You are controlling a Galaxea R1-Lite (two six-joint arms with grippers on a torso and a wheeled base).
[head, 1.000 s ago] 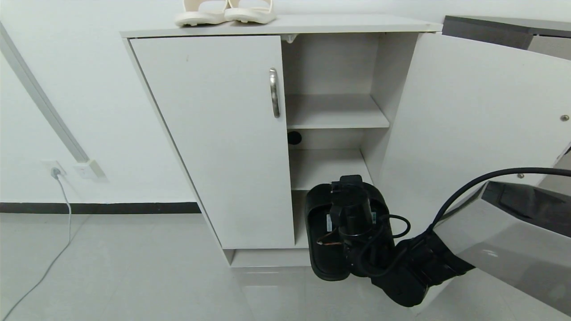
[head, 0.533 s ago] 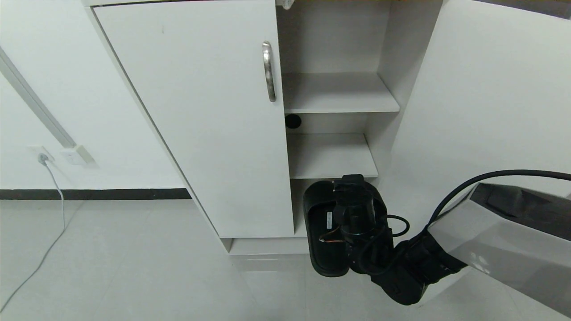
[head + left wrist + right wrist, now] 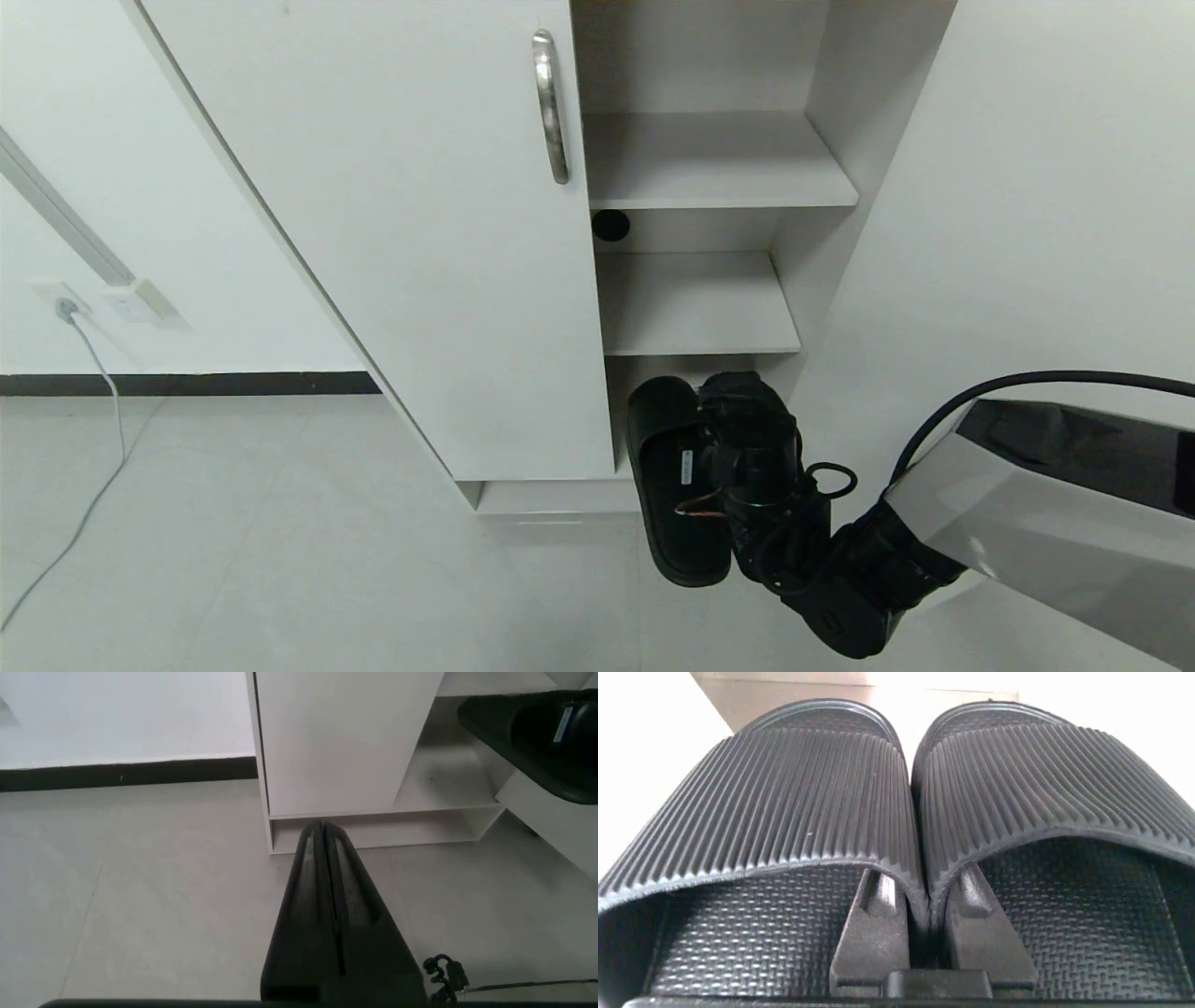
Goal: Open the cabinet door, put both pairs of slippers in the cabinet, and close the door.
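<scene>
Hanging at the bottom opening of the cabinet (image 3: pixel 840 93), the black slippers (image 3: pixel 677 485) sit in the right gripper (image 3: pixel 747 439) in the head view. Their toes point into the lowest space under two shelves (image 3: pixel 700 303), and their heels stick out over the floor (image 3: pixel 280 560). One slipper shows its inside. The other is mostly hidden under the gripper and its wires. The cabinet's top is cut off. Its left door (image 3: pixel 392 233) is closed, and its right door (image 3: pixel 1027 187) stands wide open. I cannot tell if the slippers touch the cabinet's bottom.

From the left wrist view, the left gripper (image 3: pixel 324 833) points at the cabinet's base (image 3: pixel 374 826), well above the floor. Its fingers (image 3: pixel 313 859) are pressed together with nothing between them. A bit of one slipper (image 3: pixel 533 728) shows at the edge, cut off.

From the right wrist view, the slippers (image 3: pixel 813 793) lie side by side, with ribbed straps and bumpy insides. The right gripper (image 3: pixel 924 910) has one of its fingers (image 3: pixel 878 905) inside each slipper, clamped on the two touching side walls. The straps hide the fingertips.
</scene>
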